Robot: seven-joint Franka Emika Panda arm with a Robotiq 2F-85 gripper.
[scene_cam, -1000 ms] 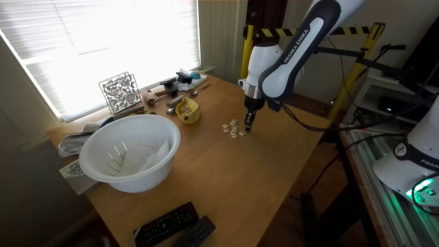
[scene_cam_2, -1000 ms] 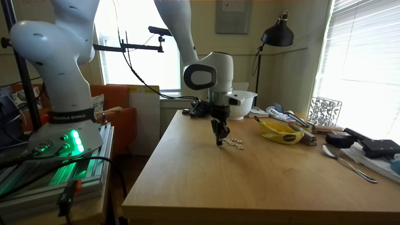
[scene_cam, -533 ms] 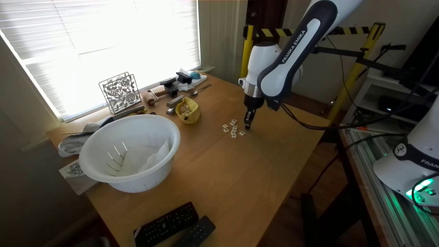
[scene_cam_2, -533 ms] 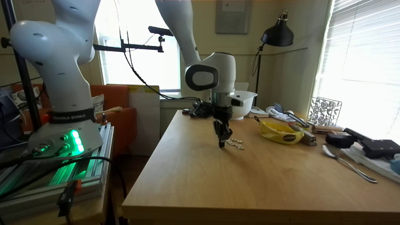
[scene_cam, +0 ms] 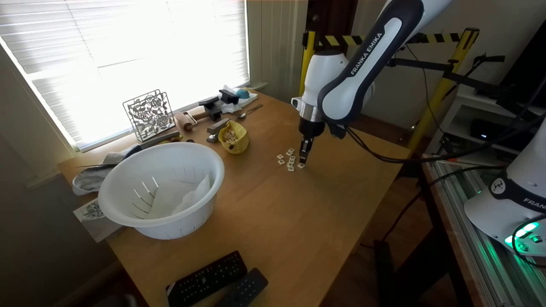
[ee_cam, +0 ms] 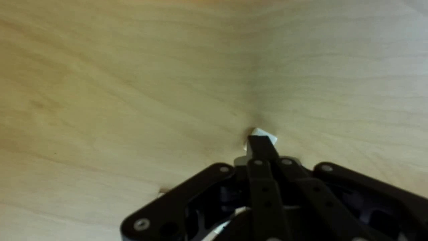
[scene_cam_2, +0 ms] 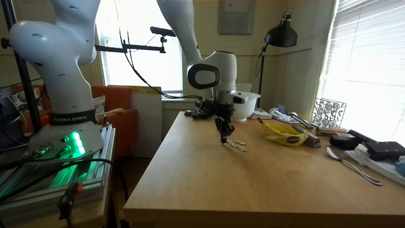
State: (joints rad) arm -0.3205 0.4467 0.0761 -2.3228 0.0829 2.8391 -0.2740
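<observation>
A: What've we got?
B: In an exterior view: loose tile [scene_cam: 301, 166] lies just beside the tile cluster [scene_cam: 291, 159], gripper [scene_cam: 302, 160] pointing down over it. Basin [scene_cam: 185, 225] sits well apart from the cluster, likely just to be out of the way.
A: Nearer stuff?
B: In an exterior view: pouch [scene_cam_2: 278, 136], apart from the cluster, mouth up, probably so it doesn't spill.
A: Holding anything?
B: Wrist view: no. Clenched on nothing, fingertips [ee_cam: 259, 144] together, loose tile peeking out past them. Touching or just above, can't tell. Likely clenched so the narrow tip clears the cluster.
</observation>
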